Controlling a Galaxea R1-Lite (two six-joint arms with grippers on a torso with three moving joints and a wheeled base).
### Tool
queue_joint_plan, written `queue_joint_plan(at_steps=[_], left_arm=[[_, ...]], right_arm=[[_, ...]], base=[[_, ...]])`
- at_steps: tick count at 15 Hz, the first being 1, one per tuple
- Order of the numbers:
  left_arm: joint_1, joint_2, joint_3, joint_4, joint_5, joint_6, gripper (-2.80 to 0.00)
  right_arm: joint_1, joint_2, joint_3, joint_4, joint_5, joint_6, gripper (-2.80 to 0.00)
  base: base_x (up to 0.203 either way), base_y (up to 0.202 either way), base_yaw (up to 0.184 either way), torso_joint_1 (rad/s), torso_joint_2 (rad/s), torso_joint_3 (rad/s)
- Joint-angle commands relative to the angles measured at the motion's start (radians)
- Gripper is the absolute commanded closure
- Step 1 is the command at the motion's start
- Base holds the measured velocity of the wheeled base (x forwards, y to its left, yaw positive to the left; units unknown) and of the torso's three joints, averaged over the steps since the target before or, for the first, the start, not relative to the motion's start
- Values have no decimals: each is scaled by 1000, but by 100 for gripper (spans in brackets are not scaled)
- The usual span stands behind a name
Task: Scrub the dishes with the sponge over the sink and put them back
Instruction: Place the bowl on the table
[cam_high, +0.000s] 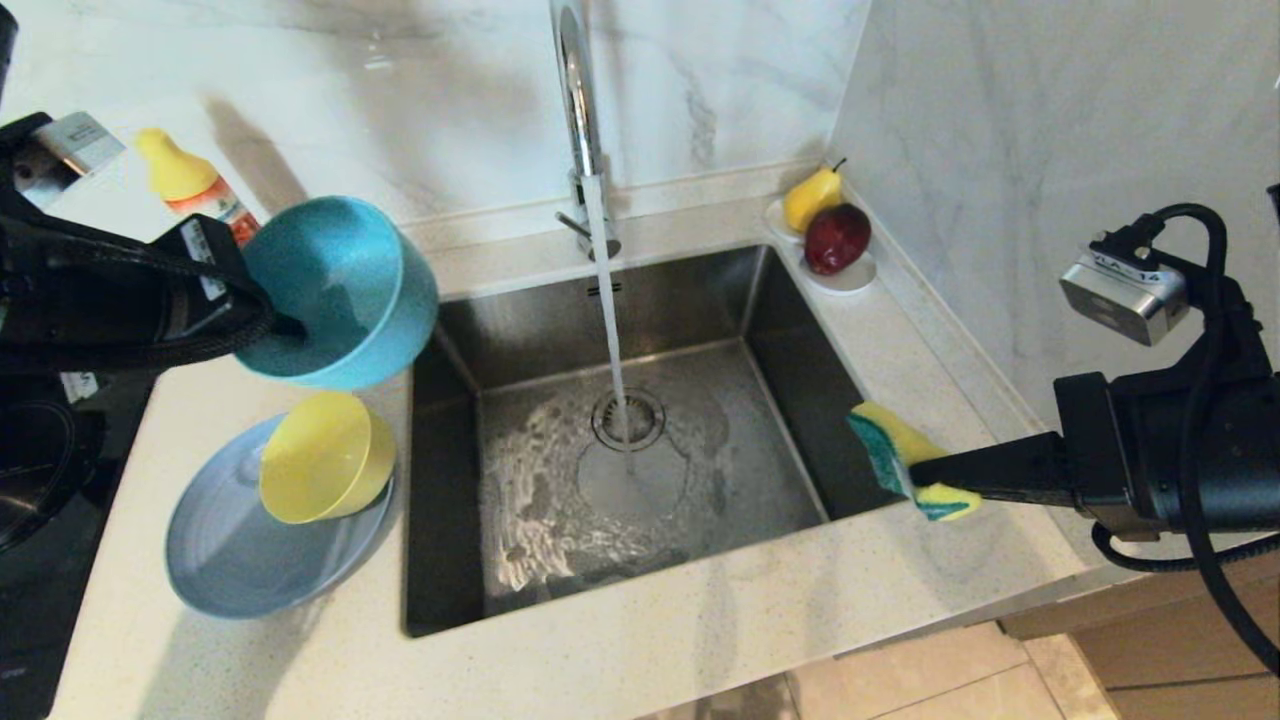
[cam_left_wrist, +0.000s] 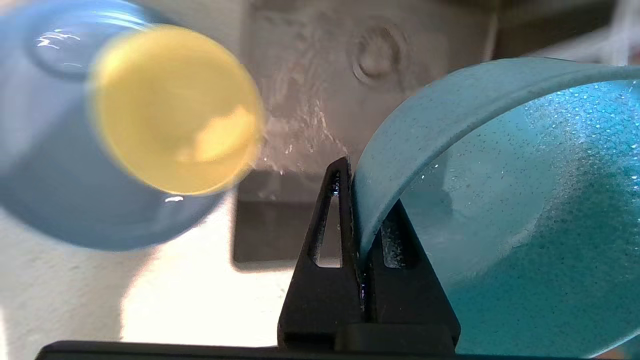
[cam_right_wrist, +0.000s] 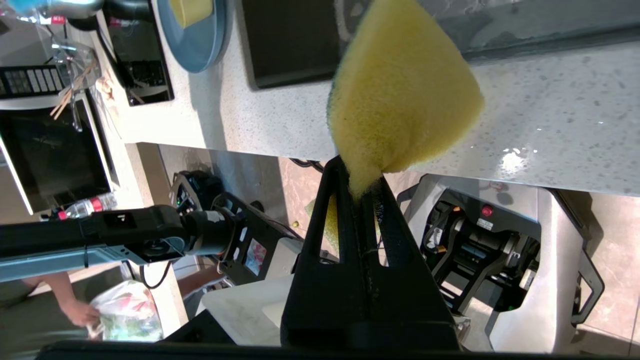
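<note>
My left gripper (cam_high: 285, 322) (cam_left_wrist: 362, 215) is shut on the rim of the teal-blue bowl (cam_high: 345, 290) (cam_left_wrist: 510, 200), held tipped on its side in the air above the counter just left of the sink (cam_high: 620, 440). Below it the yellow-green bowl (cam_high: 325, 458) (cam_left_wrist: 175, 107) rests tilted on the grey-blue plate (cam_high: 250, 545) (cam_left_wrist: 45, 165). My right gripper (cam_high: 925, 470) (cam_right_wrist: 362, 172) is shut on the sponge (cam_high: 905, 455) (cam_right_wrist: 400, 85), pinching it above the counter at the sink's right edge. Water runs from the chrome tap (cam_high: 578, 110) into the drain (cam_high: 628, 418).
A small white dish (cam_high: 850, 275) with a pear and a red apple sits at the back right corner. An orange soap bottle (cam_high: 195, 185) stands at the back left, and a black hob (cam_high: 40, 480) lies left of the plate. A marble wall rises on the right.
</note>
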Motion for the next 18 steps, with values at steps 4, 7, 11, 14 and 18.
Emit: queue_joint_plan(at_steps=[4, 7, 11, 14, 18], left_arm=[[231, -21, -38, 62, -35, -14, 0], [344, -26, -40, 76, -36, -38, 0], [472, -56, -29, 81, -35, -102, 0], [527, -79, -16, 97, -29, -127, 0], [676, -66, -14, 87, -28, -143, 0]], right_arm=[[-8, -3, 9, 2, 21, -16, 0], [-10, 3, 24, 1, 21, -17, 0], [-12, 2, 65, -10, 21, -19, 0], [-11, -11, 126, -73, 30, -20, 0], [-11, -11, 122, -79, 33, -21, 0]], base=[[0, 0, 0, 0, 0, 0], [0, 0, 0, 0, 0, 0], [0, 0, 0, 0, 0, 0], [0, 0, 0, 0, 0, 0], [0, 0, 0, 0, 0, 0]])
